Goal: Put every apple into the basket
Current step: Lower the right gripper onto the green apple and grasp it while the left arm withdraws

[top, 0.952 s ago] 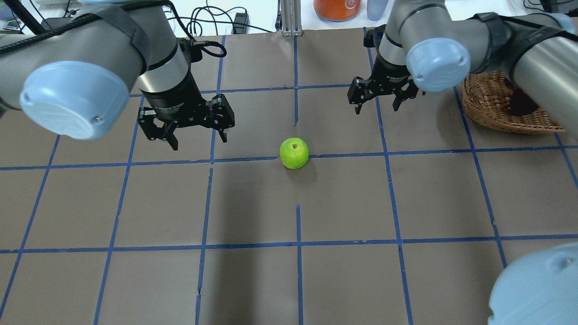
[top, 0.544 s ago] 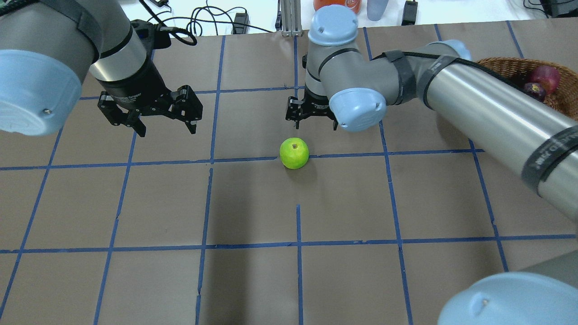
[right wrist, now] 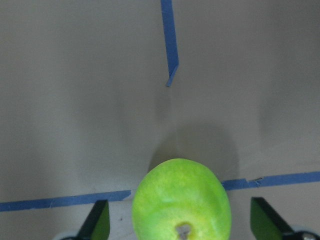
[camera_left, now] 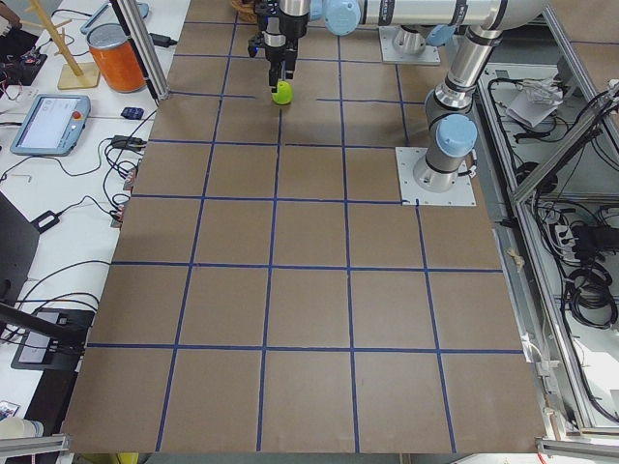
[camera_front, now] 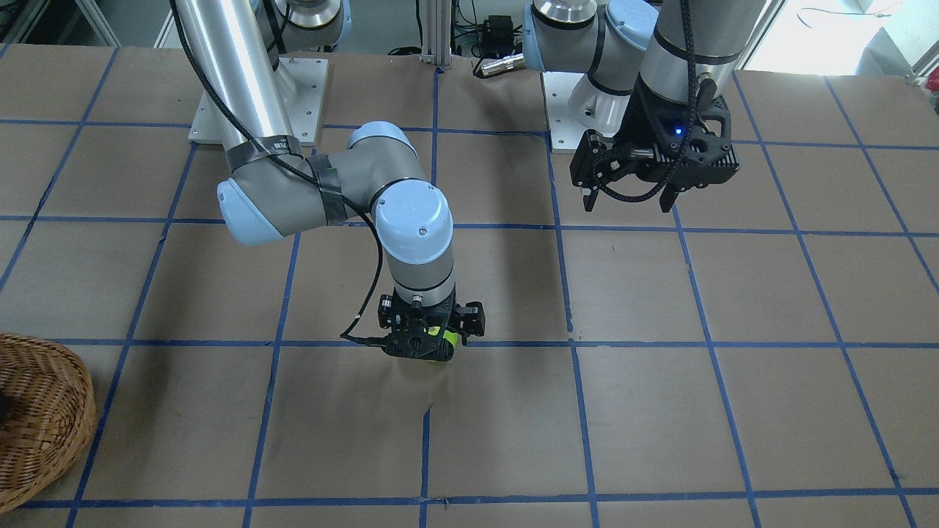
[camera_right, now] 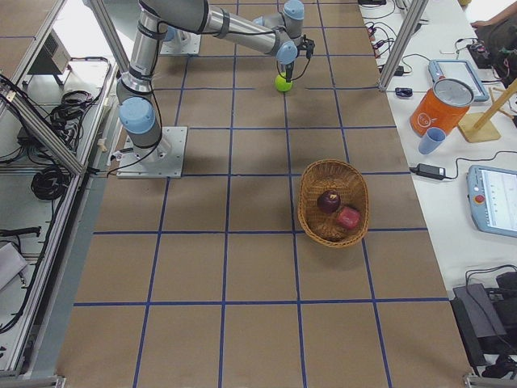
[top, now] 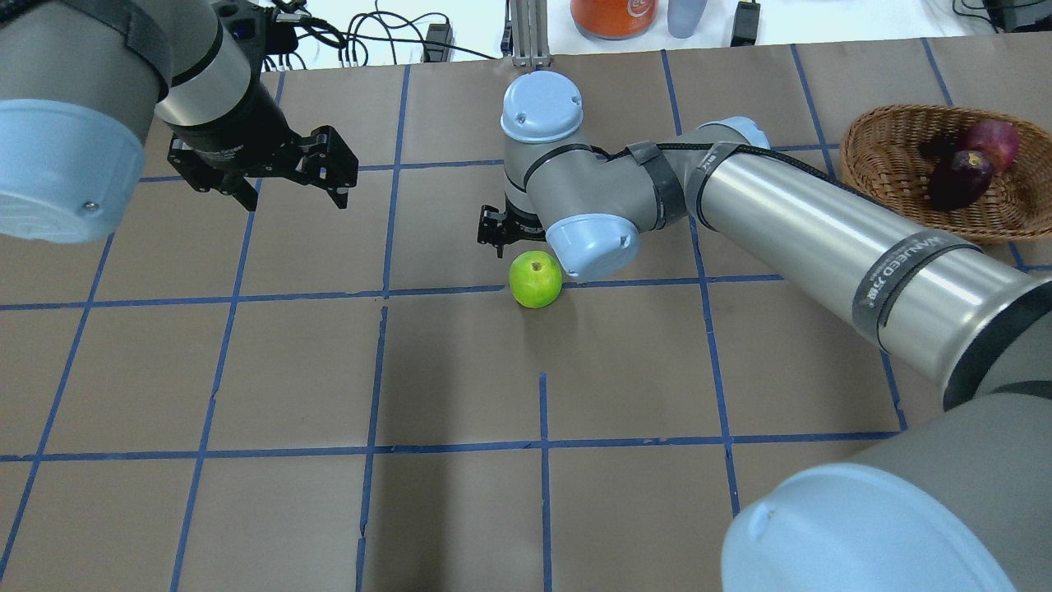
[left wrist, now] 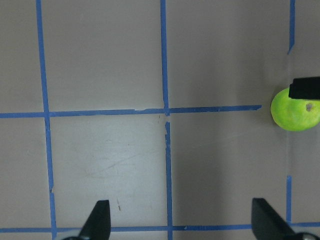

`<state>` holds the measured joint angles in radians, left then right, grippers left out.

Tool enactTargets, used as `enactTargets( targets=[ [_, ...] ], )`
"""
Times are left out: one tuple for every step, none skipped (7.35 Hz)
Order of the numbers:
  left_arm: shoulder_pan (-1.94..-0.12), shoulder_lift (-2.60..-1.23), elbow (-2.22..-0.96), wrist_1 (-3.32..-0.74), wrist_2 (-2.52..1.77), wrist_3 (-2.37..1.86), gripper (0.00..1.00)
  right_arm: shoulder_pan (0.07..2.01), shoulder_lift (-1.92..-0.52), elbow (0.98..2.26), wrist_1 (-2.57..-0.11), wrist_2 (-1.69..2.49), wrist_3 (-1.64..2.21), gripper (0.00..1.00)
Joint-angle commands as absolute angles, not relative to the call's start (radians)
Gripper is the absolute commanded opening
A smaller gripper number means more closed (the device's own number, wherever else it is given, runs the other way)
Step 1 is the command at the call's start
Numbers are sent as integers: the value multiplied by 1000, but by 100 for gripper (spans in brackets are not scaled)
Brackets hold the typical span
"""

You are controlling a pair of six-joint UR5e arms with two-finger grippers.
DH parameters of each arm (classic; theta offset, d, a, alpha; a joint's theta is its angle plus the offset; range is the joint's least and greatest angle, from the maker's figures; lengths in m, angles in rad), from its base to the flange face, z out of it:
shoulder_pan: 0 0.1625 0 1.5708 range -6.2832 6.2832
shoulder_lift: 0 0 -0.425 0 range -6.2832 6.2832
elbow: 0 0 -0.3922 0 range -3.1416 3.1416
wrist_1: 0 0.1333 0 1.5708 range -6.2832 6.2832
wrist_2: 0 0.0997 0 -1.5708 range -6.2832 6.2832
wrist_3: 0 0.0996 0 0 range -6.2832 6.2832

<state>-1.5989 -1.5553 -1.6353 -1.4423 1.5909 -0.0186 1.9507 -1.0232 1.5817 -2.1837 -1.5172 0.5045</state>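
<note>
The lime green apple (top: 535,279) sits on the brown table near the middle, stem up. My right gripper (camera_front: 429,334) is open and low over it. In the right wrist view the apple (right wrist: 181,200) lies between the two fingertips (right wrist: 100,222) with a gap on each side. The wicker basket (top: 871,148) stands at the far right and holds the red apple (top: 994,140) and the dark maroon apple (top: 957,177). My left gripper (top: 293,193) is open and empty, raised over the table well to the left of the green apple (left wrist: 295,110).
An orange container (top: 612,16) and a blue cup (top: 686,16) stand beyond the table's far edge, with cables beside them. The two arm bases (camera_front: 257,95) are bolted at the robot's side of the table. Blue tape lines grid the brown surface.
My right arm has swung left from beside the basket to above the green apple and come down toward it. My left gripper has drawn back to the left. The apple has not moved.
</note>
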Motion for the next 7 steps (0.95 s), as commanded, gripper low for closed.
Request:
enactTargets(
  targets=[
    [-1597, -1552, -1631, -1470, 1591, -21, 100, 1974, -986, 1583, -2184, -1529, 508, 100],
    [-1595, -1552, -1629, -1470, 1591, -21, 100, 1974, -986, 1586, -2169, -1542, 494, 100],
    [-1592, -1552, -1628, -1470, 1585, -23, 100, 1974, -983, 1601, -2169, -1598, 483, 100],
    [-1585, -1555, -1617, -1470, 1585, -23, 100, 1970, -985, 1606, -2186, -1598, 480, 100],
    [-1572, -1552, -1620, -1465, 1586, -23, 100, 1964, -989, 1597, -2184, -1589, 476, 68],
    [-1560, -1552, -1620, -1462, 1588, -20, 100, 1963, -986, 1606, -2184, -1585, 480, 31],
    [-1559, -1551, -1624, -1462, 1589, -20, 100, 1951, -997, 1594, -2177, -1572, 480, 19]
  ],
)
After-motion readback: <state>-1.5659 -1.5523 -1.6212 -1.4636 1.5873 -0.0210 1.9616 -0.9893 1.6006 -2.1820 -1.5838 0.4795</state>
